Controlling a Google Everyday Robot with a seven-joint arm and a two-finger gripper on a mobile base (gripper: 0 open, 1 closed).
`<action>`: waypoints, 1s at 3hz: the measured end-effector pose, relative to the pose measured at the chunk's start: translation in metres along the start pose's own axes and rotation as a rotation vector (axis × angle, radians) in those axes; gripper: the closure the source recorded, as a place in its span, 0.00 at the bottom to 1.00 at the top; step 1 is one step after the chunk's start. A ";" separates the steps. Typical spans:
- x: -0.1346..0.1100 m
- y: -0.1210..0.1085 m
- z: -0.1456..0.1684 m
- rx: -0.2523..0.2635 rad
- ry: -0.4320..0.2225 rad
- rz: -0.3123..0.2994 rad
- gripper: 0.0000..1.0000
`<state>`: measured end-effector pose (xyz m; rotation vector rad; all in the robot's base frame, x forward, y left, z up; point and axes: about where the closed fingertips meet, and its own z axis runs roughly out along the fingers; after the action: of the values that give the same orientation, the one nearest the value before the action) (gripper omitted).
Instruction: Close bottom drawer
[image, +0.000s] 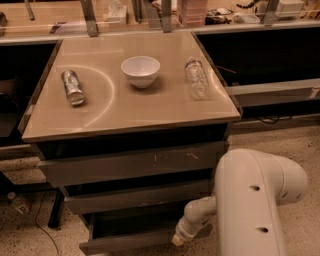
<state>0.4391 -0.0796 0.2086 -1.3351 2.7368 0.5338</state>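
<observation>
Warm, dim light left a curved glare on the desk (150, 111); shadow filled the bottom drawer (131, 243), with the claw (177, 240) at its right front.
</observation>
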 end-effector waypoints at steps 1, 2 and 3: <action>-0.012 -0.009 0.010 0.010 -0.011 -0.015 1.00; -0.013 -0.010 0.010 0.011 -0.012 -0.015 0.81; -0.013 -0.010 0.010 0.011 -0.012 -0.015 0.59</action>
<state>0.4536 -0.0716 0.1988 -1.3439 2.7138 0.5230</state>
